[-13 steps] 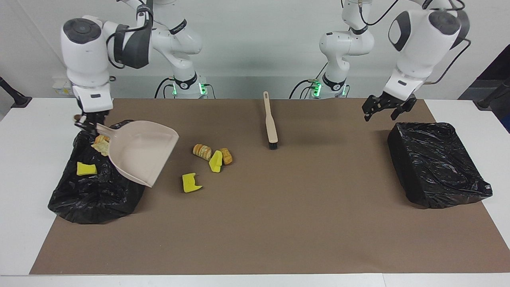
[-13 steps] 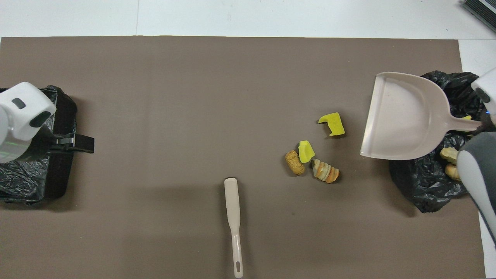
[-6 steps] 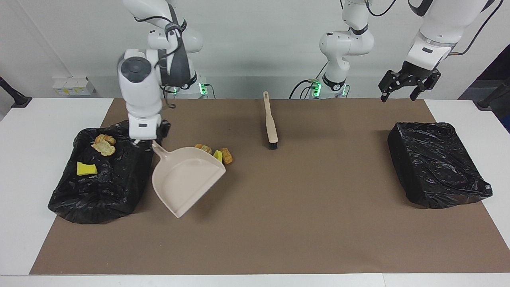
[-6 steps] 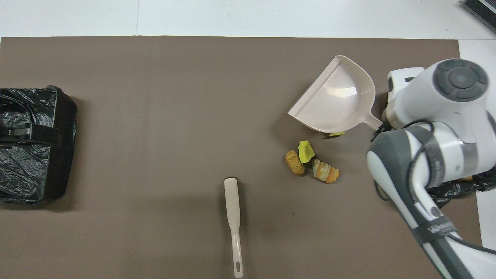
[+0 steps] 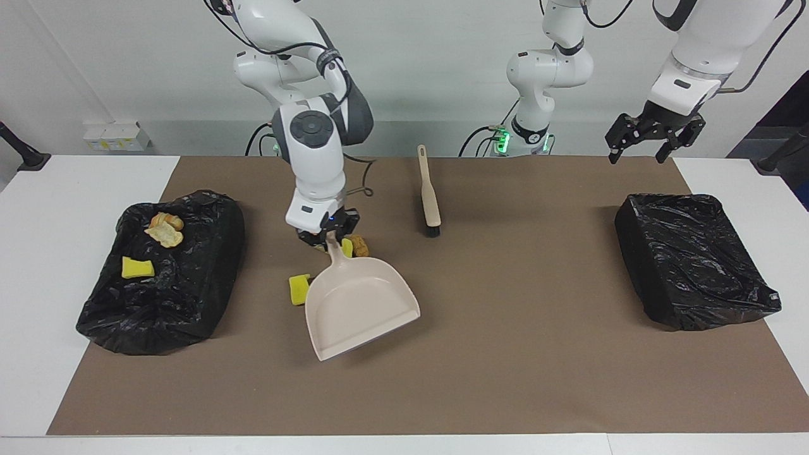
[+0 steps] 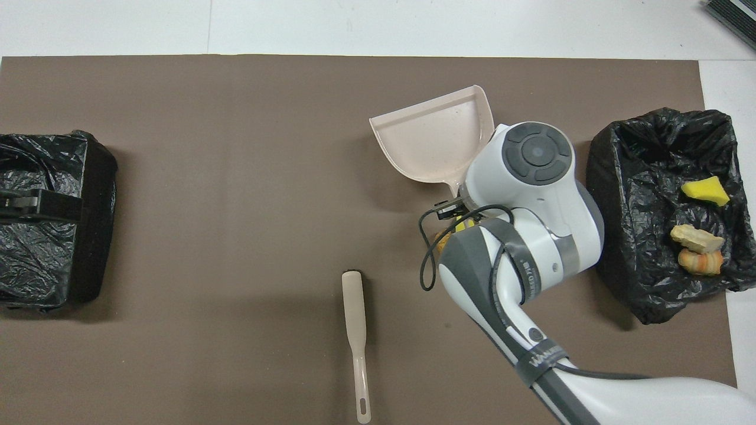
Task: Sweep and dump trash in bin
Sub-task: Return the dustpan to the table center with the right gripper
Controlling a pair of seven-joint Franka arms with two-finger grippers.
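Right gripper (image 5: 326, 237): clamped on the handle of the beige dustpan (image 5: 360, 304), pan carried over the brown mat (image 5: 505, 354), just beside the loose trash. A yellow sponge chunk (image 5: 297, 289) is seen on the mat beside the pan; a brown piece (image 5: 359, 245) beside the gripper. Three scraps are held in the black-lined bin (image 5: 189, 297) at the right arm's end. Left gripper (image 5: 654, 133): spread wide, empty, raised over the mat's edge, waiting.
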